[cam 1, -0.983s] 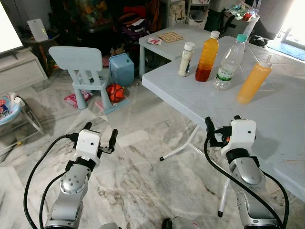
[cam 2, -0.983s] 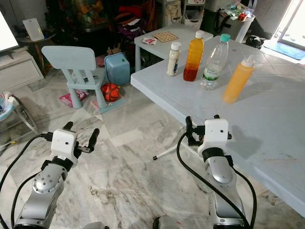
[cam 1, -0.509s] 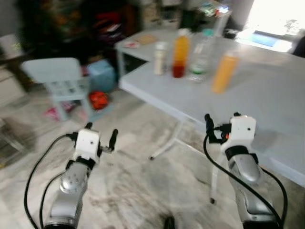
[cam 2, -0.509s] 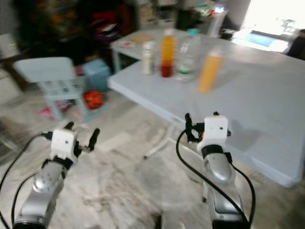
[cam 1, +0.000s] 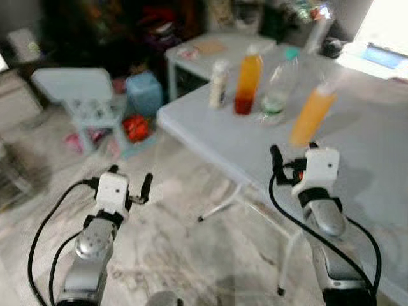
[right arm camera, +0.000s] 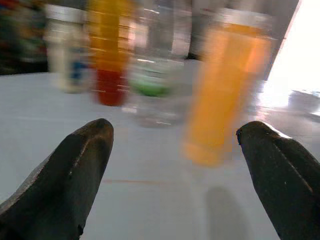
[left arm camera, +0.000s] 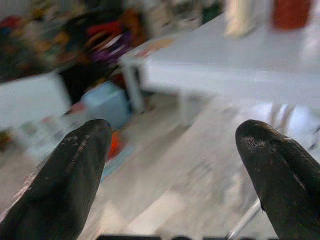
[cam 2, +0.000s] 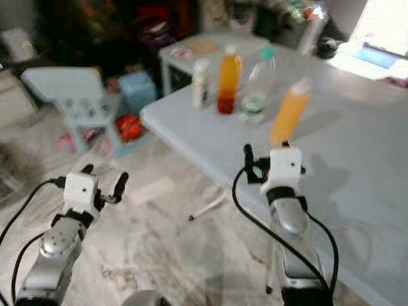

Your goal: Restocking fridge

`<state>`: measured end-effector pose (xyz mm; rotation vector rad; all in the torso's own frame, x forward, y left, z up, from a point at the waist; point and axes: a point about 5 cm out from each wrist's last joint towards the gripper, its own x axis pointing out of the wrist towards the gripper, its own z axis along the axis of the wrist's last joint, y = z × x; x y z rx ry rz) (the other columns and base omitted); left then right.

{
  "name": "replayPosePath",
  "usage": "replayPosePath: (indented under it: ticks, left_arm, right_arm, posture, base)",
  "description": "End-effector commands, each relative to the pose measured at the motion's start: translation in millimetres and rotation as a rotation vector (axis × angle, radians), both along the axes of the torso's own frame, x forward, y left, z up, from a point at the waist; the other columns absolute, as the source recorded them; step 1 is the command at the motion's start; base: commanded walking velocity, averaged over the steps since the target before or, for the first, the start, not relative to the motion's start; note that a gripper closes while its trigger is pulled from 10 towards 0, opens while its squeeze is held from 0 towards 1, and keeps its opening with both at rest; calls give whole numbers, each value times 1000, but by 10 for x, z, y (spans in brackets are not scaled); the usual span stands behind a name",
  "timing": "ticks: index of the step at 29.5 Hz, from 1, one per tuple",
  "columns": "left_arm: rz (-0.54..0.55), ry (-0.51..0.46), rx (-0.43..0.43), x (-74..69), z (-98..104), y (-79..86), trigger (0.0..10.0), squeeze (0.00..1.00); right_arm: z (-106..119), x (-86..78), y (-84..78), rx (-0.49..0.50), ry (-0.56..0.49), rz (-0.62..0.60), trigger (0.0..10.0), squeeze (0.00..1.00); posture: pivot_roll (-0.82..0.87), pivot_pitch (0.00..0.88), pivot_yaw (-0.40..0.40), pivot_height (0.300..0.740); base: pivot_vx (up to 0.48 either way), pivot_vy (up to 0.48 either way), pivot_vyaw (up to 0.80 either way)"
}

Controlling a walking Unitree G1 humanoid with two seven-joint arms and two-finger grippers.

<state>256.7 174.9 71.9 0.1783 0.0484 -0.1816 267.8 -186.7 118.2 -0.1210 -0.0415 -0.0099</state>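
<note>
closer to the table (cam 1: 357,127) than a second ago, view blurred mid-step. right gripper (right arm camera: 175,165) spread wide and empty, facing the orange bottle (right arm camera: 227,90); left gripper (left arm camera: 175,165) wide too. pick-up near, not begun.

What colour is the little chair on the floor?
The little chair is pale blue. It shows best in the left eye view, though blurred.
</note>
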Motion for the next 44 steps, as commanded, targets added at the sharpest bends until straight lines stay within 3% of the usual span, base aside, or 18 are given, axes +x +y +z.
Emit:
replayPosePath:
  ticks: [1,11,18,25,26,27,28,29,34,36,37,38,39,44]
  left_arm:
    - [-20,10,-15,-2,-9,-64,10000,0]
    - [-38,-3,-9,-7,2,-92,10000,0]
    - [-40,-11,-3,-13,17,-95,10000,0]
    - [-48,-11,1,-48,14,-104,10000,0]
    - [-49,-10,2,-52,11,-101,10000,0]
    - [-49,-9,2,-56,9,-97,10000,0]
    - [-50,-9,3,-61,12,-96,10000,0]
    - [-50,-9,4,-61,15,-95,10000,0]
    - [-48,-9,5,-55,24,-83,10000,0]
    - [-51,-9,5,-57,30,-88,10000,0]
    - [-54,-9,5,-59,33,-90,10000,0]
    - [-55,-9,5,-61,35,-92,10000,0]
    - [-60,-7,6,-63,35,-97,10000,0]
    - [-68,4,13,-76,21,-86,10000,0]
  right_arm:
    - [23,-9,-74,-18,-11,-20,10000,0]
    - [51,29,-62,-33,-25,-25,10000,0]
    - [73,63,-61,-44,-35,-27,10000,0]
    - [206,159,-195,-65,-88,-130,10000,0]
    - [208,160,-195,-67,-90,-131,10000,137]
    - [208,162,-193,-70,-91,-133,10000,451]
    - [206,158,-202,-80,-93,-141,10000,592]
    - [203,153,-212,-85,-95,-152,10000,1000]
    - [205,154,-250,-87,-103,-199,10000,1000]
    - [230,181,-286,-90,-111,-219,10000,769]
    - [242,196,-298,-89,-114,-221,10000,322]
    - [249,206,-305,-87,-115,-222,10000,322]
    - [264,229,-327,-86,-119,-228,10000,0]
    - [335,347,-402,-86,-130,-225,10000,0]
  posture:
    - [-21,0,0,740]
    - [-18,0,0,740]
    - [-13,0,-2,740]
    - [-5,0,0,740]
    - [-5,0,0,740]
    - [-3,0,0,740]
    - [-3,0,0,740]
    - [0,0,0,740]
    - [2,0,5,740]
    - [2,0,10,740]
    - [2,0,14,740]
    - [2,0,14,740]
    - [3,0,17,740]
    - [9,11,22,740]
  base:
    - [390,277,0]
    - [333,338,0]
    - [0,35,0]
    - [0,0,0]
    - [0,0,0]
    - [0,0,0]
    - [0,0,0]
    - [0,0,0]
    - [0,0,0]
    - [0,0,0]
    - [0,0,0]
    - [0,0,0]
    - [0,0,0]
    - [0,0,0]
